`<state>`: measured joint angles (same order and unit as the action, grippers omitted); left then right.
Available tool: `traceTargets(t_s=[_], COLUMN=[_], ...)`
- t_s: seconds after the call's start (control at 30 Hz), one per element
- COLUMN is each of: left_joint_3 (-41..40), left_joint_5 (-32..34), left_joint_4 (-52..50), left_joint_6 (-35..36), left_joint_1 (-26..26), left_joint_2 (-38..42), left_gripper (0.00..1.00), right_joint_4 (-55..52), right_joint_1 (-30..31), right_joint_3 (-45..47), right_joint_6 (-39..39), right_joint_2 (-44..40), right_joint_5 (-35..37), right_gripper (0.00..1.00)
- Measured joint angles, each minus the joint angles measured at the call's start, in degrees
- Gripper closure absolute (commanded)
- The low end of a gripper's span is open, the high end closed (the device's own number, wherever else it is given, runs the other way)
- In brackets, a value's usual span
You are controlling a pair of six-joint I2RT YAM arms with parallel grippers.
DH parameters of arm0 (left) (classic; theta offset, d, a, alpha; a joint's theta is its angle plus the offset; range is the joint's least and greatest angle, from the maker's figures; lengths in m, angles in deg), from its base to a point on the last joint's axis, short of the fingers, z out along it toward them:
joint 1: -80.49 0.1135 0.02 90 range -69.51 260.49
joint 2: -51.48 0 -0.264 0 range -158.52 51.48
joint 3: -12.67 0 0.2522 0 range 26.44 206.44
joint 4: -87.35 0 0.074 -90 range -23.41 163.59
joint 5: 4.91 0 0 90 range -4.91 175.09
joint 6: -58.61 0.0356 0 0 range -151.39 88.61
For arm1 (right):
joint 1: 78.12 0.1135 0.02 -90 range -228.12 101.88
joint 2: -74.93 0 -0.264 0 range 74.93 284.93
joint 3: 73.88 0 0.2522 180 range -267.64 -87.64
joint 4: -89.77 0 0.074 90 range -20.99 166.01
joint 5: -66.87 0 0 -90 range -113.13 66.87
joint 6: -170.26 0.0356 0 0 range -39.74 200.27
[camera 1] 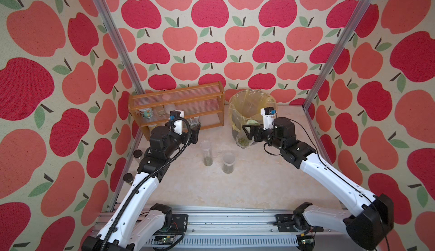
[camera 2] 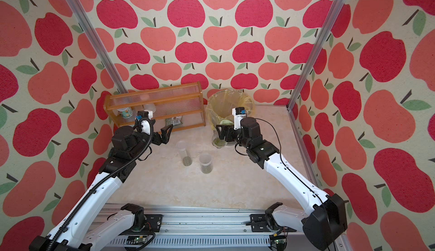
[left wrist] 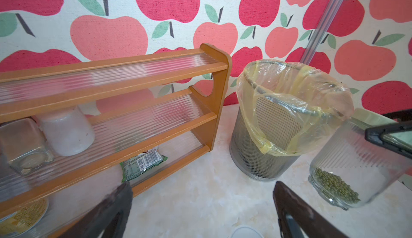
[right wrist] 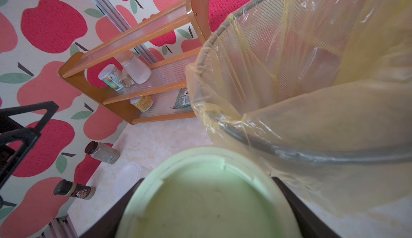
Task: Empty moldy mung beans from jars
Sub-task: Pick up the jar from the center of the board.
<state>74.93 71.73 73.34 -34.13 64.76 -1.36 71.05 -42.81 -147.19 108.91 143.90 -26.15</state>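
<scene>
Beside the bin [left wrist: 249, 154], the wide jar [left wrist: 347, 158] is held tilted, your right gripper [right wrist: 207, 181] pinching its green lid [right wrist: 200, 207]. Your left gripper [left wrist: 201, 187] is spread and empty. If that lid loosens, the jar drops and beans [left wrist: 334, 185] scatter over the table [camera 1: 235, 186]. You cannot see how tight the lid is, or the bin's bottom.

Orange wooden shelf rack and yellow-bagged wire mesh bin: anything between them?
Nothing; only bare pale marbled tabletop separates rack and bin, clearest in the left wrist view.

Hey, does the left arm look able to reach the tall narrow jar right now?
Probably yes: the left gripper is open close to the tall narrow jar, and nothing stands between them.
</scene>
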Motion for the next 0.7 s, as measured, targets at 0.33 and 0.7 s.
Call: traceTargets(t_s=[0.33, 0.7], left_joint_3=[0.96, 3.87], left_joint_5=[-5.86, -13.68], left_joint_4=[0.26, 2.97], left_joint_6=[-0.46, -0.52], left_joint_1=[-1.29, -5.86], left_joint_2=[-0.94, -3.74], left_gripper=[0.00, 0.00], right_joint_4=[-0.22, 0.61], right_joint_1=[-3.02, -3.98], right_joint_3=[-6.71, -11.91], right_joint_6=[4.92, 7.08], right_joint_2=[1.60, 4.07], right_joint_5=[-6.43, -10.80], right_gripper=[0.52, 0.52])
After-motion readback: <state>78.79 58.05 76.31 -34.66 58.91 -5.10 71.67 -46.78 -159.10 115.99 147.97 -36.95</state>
